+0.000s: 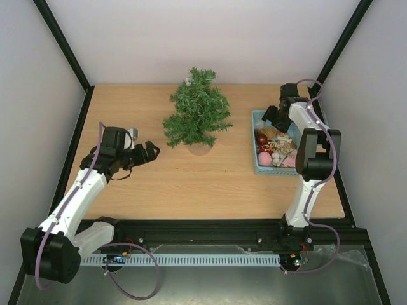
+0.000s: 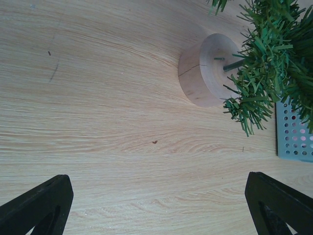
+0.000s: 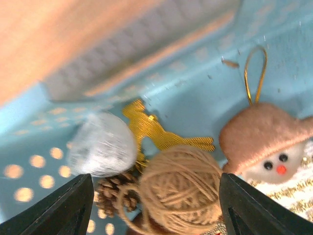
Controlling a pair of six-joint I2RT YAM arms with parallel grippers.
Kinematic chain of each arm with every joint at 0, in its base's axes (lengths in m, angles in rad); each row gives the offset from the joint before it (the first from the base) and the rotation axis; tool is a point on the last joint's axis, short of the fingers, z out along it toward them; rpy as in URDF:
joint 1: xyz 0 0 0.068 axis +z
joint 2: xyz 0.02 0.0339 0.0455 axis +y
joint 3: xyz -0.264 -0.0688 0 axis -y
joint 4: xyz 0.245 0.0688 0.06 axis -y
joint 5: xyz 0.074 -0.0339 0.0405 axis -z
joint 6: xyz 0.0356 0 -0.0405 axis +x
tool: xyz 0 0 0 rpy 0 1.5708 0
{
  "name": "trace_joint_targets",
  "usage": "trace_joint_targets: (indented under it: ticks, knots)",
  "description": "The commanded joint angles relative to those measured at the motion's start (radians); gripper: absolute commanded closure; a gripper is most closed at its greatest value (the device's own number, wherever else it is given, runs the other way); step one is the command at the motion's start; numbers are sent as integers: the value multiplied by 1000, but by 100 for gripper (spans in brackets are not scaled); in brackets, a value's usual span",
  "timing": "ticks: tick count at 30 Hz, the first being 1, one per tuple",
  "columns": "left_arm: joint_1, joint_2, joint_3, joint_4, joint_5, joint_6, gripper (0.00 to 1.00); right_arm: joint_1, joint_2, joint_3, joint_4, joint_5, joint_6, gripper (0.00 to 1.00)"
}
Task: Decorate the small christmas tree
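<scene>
I am hovering my right gripper (image 3: 155,198) inside the light-blue perforated plastic basket (image 3: 195,93), fingers spread wide and gripping nothing; the tan ball of wound twine (image 3: 178,188) is sitting right between them, close to my right finger, because that looks like the ornament I am lining up to pinch; just beyond my left finger a frosted silver bauble (image 3: 102,144) is lying beside a brown pine cone (image 3: 115,196); straight ahead a gold glitter cut-out (image 3: 156,129) is lying flat on the basket floor; past my right finger a felt snowman with a tan hat and gold loop (image 3: 266,142) is resting, its loop being what would hook a branch.

My left gripper (image 2: 159,208) is waiting fully open and empty over the pale wooden table (image 2: 98,98); ahead of it, toward its right finger, the small christmas tree (image 1: 198,114), bushy with dark-green needles, is standing on its round tan wooden base (image 2: 203,68), well apart from my right gripper, out to that hand's left; I judge this hand is standing by to steady the tree; only one small silvery-white ornament is showing on the branches yet, so the decorating is only beginning.
</scene>
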State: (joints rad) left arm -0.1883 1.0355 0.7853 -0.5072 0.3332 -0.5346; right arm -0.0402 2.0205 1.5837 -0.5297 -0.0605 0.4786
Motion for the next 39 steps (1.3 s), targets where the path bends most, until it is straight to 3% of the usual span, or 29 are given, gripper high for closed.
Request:
trace_joint_targets:
  ticks: [1,13,30,39]
  knots:
    - [6,-26,22,-16,5,-9,1,-4,-44,44,11,-35,1,29]
    - [6,-32,45,-40,-16,-11,1,29,88,97,101,-136,71,48]
    - [6,-43,46,-51,-20,-14,1,75,139,102,7,4,47,59]
    - [5,-40,44,-45,-14,-16,1,75,135,98,1,21,37,74]
